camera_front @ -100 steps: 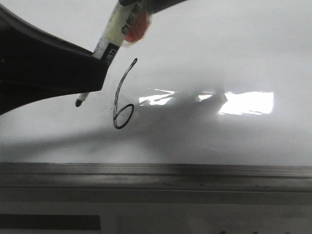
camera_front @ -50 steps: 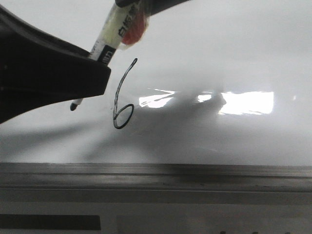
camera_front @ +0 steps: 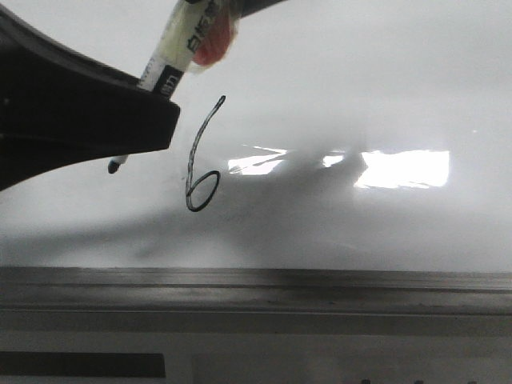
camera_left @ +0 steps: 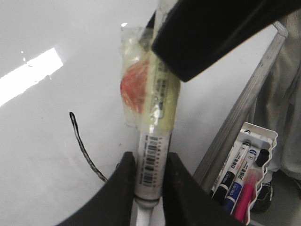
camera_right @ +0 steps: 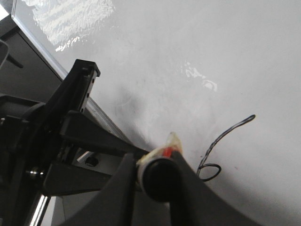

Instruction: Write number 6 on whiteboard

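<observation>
1. At the far left of the front view, the left gripper (camera_front: 120, 124) is showing as a dark wedge over the whiteboard (camera_front: 360, 88), with its jaws clamping the lower barrel of a marker (camera_front: 172, 52); the left wrist view shows the two fingers pressing against the barcode section of the marker (camera_left: 151, 155).
2. The marker is slanting up to the right, its black tip (camera_front: 114, 166) sitting just off the board surface left of the digit; whether it is touching cannot be told.
3. A clear wrap with a red patch (camera_front: 210, 44) is clinging to the upper barrel.
4. The right gripper (camera_right: 157, 181) is closing on the marker's top end, as the right wrist view shows.
5. The number 6 (camera_front: 200, 160) is standing just right of the marker tip, stem slanting, loop at the bottom.
6. Further right, a bright glare (camera_front: 404, 168) is lying on the board.
7. Along the near side, the grey edge rail (camera_front: 256, 284) is running the full width.
8. In the left wrist view, a tray of spare markers (camera_left: 244, 174) is sitting beyond the rail.
</observation>
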Controlling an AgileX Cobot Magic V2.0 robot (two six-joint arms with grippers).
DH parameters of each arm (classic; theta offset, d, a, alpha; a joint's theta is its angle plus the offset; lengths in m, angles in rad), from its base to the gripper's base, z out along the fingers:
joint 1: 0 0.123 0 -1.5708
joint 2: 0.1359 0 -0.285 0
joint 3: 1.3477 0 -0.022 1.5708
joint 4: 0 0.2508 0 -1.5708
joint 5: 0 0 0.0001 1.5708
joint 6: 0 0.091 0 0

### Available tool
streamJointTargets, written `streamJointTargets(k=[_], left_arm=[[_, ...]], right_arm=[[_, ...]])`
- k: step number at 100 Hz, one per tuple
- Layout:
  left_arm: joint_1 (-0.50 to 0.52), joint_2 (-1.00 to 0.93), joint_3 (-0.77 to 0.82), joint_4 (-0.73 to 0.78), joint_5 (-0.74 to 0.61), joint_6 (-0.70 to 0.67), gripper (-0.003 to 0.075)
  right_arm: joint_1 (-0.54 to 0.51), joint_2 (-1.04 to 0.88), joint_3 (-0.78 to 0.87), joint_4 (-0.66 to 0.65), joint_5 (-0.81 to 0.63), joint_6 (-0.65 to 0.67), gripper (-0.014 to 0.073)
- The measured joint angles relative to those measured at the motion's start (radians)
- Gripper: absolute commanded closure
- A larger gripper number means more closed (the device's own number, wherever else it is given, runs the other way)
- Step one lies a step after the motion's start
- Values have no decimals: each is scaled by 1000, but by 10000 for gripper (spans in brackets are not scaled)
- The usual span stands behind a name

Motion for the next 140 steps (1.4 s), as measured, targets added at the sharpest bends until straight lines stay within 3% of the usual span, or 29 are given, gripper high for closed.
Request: streamJointTargets(k=[5,13,40,62,71,83,93,121,129,134,139,140], left_arm=[[0,0,0,-25,3,-26,741],[2,0,0,-122,27,-86,741],[38,46,0,-572,73,-134,741],[56,101,-6,-661,72,-134,734],[56,100,-6,-666,72,-134,647],[56,100,-6,-671,63,-134,373],[56,98,-12,-671,57,-134,227],[52,54,-19,-667,41,-134,206],[54,19,-10,-677,43,-134,207],[58,-19,-5,-682,45,-134,216],[60,-60,-4,-678,47,-134,280],[60,-67,-4,-673,50,-134,294]], right_arm=[[0,0,0,-4,-3,0,226],[0,-2,0,-4,-5,0,120],[-18,-2,0,-7,-5,-1,158],[-18,-2,0,-9,1,-1,157],[-18,-2,0,-9,3,-1,157],[-18,-2,0,-9,3,-1,157],[-18,-2,0,-9,4,-1,157],[-18,-2,0,-9,13,-1,158],[-18,-2,0,-10,22,-1,216],[-18,-4,0,-13,24,-1,322],[-18,-13,0,-17,24,-1,468],[-18,-16,0,-16,24,-1,534]])
